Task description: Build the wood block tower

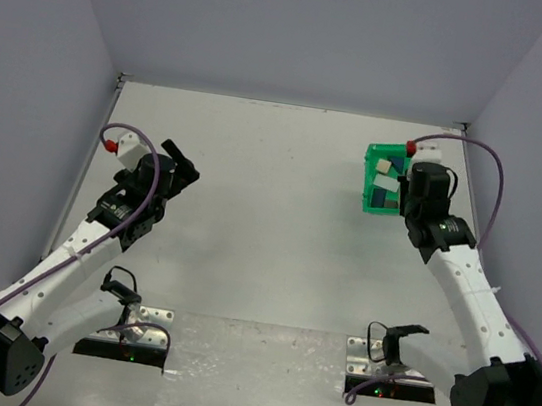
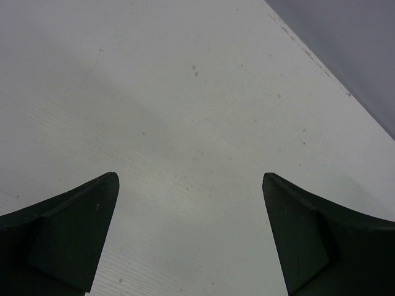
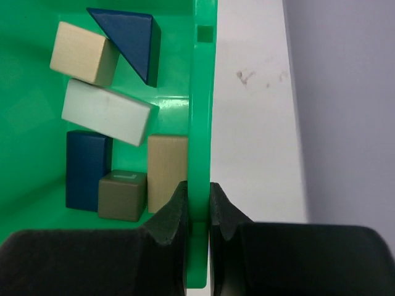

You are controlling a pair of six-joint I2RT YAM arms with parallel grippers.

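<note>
On my screen the right claw [image 3: 197, 198] is closed on the side wall of the green bin [image 3: 202, 92]: one finger is inside the wall, the other outside, and both press on the plastic. The bin is at the far right of the counter [image 1: 270, 213], close to the right wall. The blocks for the tower lie loose and unstacked on the bin floor. A blue triangle [image 3: 133, 40] touches a beige cube [image 3: 80, 52] at the far end. Just below them a pale long block [image 3: 105, 112] lies at an angle. Nearer to the claw I see a blue block [image 3: 86, 166], a grey-brown cube [image 3: 122, 196] beside it, and a tan block [image 3: 166, 169] against the gripped wall, just beside the inner finger. The left claw [image 2: 190, 179] is wide open over bare counter on the left side, well apart from the bin, with nothing between its fingers.
</note>
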